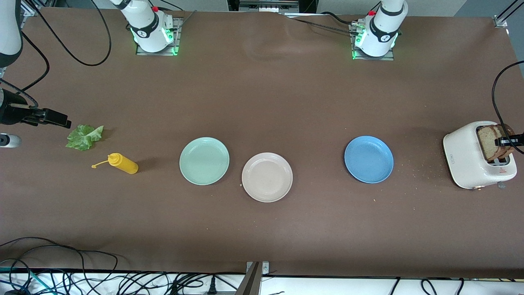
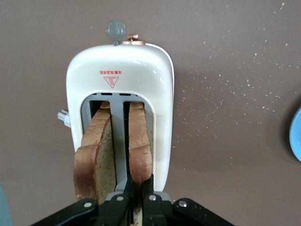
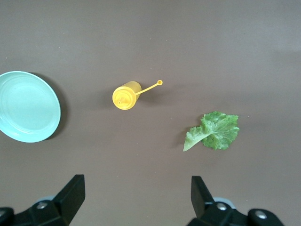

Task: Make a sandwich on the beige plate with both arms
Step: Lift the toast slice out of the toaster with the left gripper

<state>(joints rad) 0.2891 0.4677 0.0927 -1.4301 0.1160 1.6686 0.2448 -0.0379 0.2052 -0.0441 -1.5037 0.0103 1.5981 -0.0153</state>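
Note:
Two brown bread slices stand upright in a white toaster [image 1: 466, 157] at the left arm's end of the table. My left gripper [image 2: 140, 186] is over the toaster, shut on the top edge of one bread slice [image 2: 140, 146]; the other slice [image 2: 96, 157] stands free in the neighbouring slot. In the front view the left gripper [image 1: 509, 141] reaches in from the table's end. The beige plate [image 1: 267, 177] sits bare mid-table. A green lettuce leaf [image 1: 84, 136] lies at the right arm's end. My right gripper [image 3: 136, 188] hangs open over bare table beside the lettuce leaf [image 3: 214, 132], holding nothing.
A mint green plate [image 1: 204, 160] sits beside the beige plate, and a blue plate [image 1: 369, 159] lies toward the toaster. A yellow squeeze bottle [image 1: 123, 163] stands upright between the lettuce and the mint plate. Crumbs dot the table near the toaster.

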